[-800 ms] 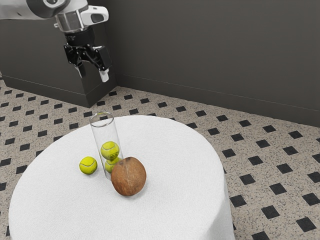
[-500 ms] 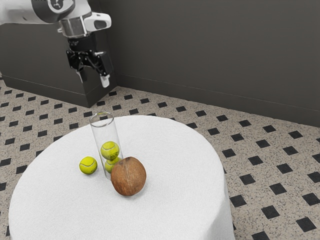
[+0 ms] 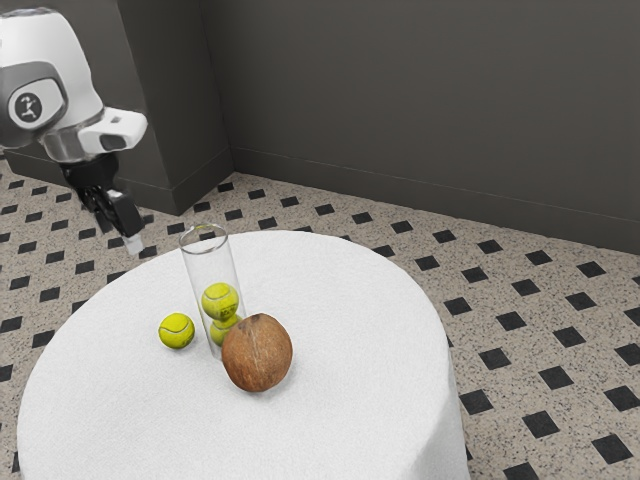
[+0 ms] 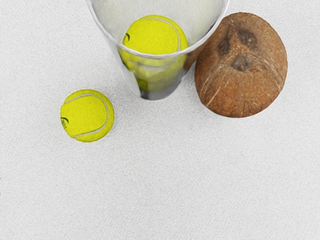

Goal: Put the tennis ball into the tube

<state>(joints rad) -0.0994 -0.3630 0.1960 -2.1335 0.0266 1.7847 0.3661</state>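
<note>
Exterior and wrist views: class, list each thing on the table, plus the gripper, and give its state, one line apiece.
Clear tube: upright, open at the top, partly filled
Upper tennis ball: inside the tube
Lower tennis ball: inside the tube
Loose tennis ball: outside the tube, on the tablecloth
Coconut: uncut on the visible sides
Gripper: raised, empty

Round table [image 3: 370, 300] in front of me, draped in white cloth, faintly textured. Beyond it, dark grey wall [image 3: 420, 100], plain, low baseboard [image 3: 440, 202] along foot. Dark block [image 3: 160, 90] juts out toward exterior view's left, with its own baseboard. Floor [image 3: 500, 330] speckled beige, small black diamonds set in regular pattern. Light soft, even; cloth side shaded toward exterior view's right.
</note>
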